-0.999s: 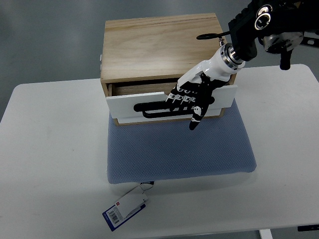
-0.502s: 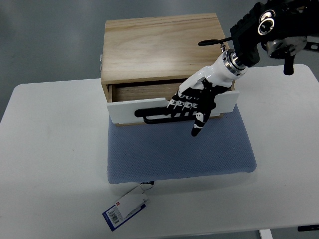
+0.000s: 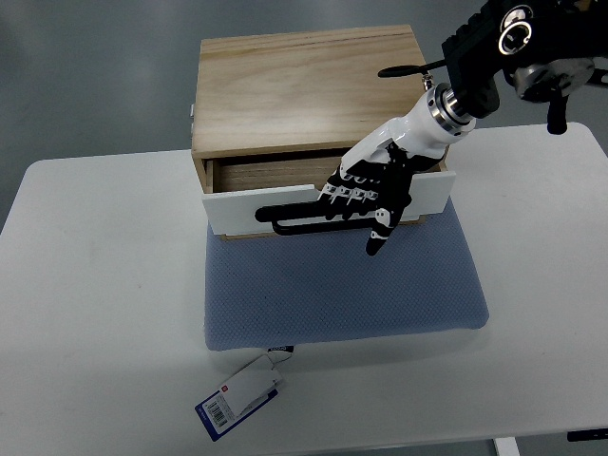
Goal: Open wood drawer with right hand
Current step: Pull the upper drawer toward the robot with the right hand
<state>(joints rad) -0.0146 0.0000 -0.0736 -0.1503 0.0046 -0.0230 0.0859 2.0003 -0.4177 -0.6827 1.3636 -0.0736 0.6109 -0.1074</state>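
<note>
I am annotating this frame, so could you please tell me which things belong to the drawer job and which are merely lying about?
Belonging to the job:
wood drawer, partly open
black handle
right hand, fingers hooked on the handle

Lying about:
blue mat
barcode tag
white table
</note>
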